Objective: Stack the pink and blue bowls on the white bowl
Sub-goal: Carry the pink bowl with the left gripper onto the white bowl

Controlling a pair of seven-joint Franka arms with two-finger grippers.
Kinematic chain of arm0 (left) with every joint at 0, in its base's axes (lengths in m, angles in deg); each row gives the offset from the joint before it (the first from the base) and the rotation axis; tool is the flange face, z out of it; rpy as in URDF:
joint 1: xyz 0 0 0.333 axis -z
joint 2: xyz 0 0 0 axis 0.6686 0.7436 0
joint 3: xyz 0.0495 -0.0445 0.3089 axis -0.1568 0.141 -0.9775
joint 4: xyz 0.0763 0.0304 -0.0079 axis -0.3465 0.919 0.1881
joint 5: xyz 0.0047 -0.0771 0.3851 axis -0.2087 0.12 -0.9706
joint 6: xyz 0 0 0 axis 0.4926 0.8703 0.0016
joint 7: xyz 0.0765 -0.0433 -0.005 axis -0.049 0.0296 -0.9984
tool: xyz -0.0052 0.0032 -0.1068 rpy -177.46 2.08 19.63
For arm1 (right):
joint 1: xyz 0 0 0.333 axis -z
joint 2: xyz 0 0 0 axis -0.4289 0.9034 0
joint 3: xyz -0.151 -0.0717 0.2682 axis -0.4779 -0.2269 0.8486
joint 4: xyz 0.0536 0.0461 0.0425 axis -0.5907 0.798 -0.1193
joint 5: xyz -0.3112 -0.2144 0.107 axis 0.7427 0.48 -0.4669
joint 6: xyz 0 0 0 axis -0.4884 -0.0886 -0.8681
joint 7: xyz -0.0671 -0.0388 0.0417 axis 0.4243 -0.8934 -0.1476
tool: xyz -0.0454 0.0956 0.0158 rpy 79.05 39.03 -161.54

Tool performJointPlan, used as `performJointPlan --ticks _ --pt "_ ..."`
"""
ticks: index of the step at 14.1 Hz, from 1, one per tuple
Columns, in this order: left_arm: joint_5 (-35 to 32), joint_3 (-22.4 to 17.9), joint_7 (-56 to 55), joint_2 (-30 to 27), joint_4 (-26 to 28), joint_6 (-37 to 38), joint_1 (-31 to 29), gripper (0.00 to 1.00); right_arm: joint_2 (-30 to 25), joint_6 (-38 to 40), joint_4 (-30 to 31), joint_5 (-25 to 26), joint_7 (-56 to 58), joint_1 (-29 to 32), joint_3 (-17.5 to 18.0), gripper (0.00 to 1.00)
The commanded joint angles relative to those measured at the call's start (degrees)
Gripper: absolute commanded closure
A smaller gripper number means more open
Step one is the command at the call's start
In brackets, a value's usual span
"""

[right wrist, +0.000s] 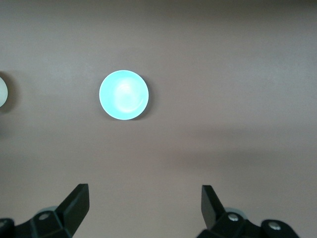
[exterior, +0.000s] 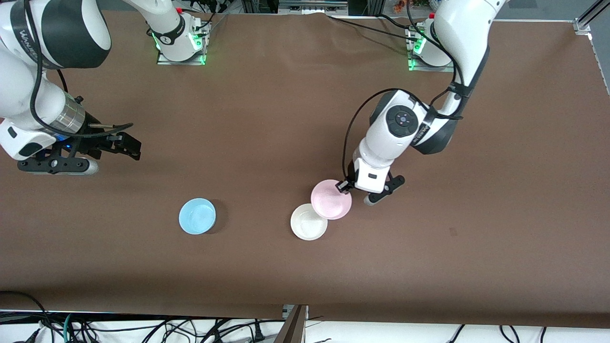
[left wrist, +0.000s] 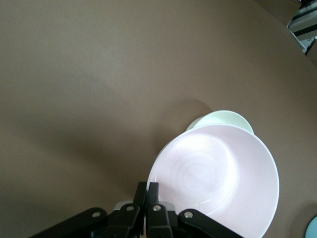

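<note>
My left gripper [exterior: 344, 186] is shut on the rim of the pale pink bowl [exterior: 330, 199] and holds it tilted, partly over the white bowl [exterior: 308, 222], which sits on the table. In the left wrist view the pink bowl [left wrist: 218, 181] hides most of the white bowl [left wrist: 223, 118], and my left gripper [left wrist: 152, 188] pinches its edge. The light blue bowl [exterior: 197, 216] sits alone toward the right arm's end of the table and shows in the right wrist view [right wrist: 124, 94]. My right gripper [exterior: 119, 145] waits open and empty above the table, and in its own view [right wrist: 144, 198] nothing is between its fingers.
The brown tablecloth [exterior: 429, 247] covers the whole table. The arm bases [exterior: 181, 43] stand at the table's edge farthest from the front camera. Cables hang below the table edge nearest the front camera.
</note>
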Motion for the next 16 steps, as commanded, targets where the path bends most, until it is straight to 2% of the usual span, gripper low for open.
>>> performJointPlan --ticks 1,3,6,7,13,16 --pt "-0.08 -1.71 -2.26 3.85 -5.21 1.51 2.23 1.00 0.52 -0.67 -0.12 -0.84 -0.45 0.59 0.15 0.00" --pt "-0.70 -4.16 -4.70 5.95 -8.63 1.77 4.94 1.00 1.22 -2.16 -0.12 -0.75 0.34 0.68 0.15 0.00" --pt "-0.61 -10.04 -9.45 11.31 -17.15 6.85 10.83 1.00 2.45 -2.70 -0.12 -0.66 -0.62 0.68 -0.02 0.00" --pt "-0.70 -10.67 -10.51 12.72 -19.26 7.83 11.37 1.00 2.55 -3.92 -0.12 -0.66 -0.62 0.76 -0.02 0.00" --pt "-0.70 -10.76 -12.19 15.98 -23.58 8.01 11.64 1.00 5.88 -6.38 -0.12 0.13 0.35 0.94 -0.02 0.00" --pt "-0.70 -10.94 -13.24 16.69 -23.77 7.93 12.17 1.00 6.94 -9.10 -0.12 0.22 0.52 0.85 0.07 0.00"
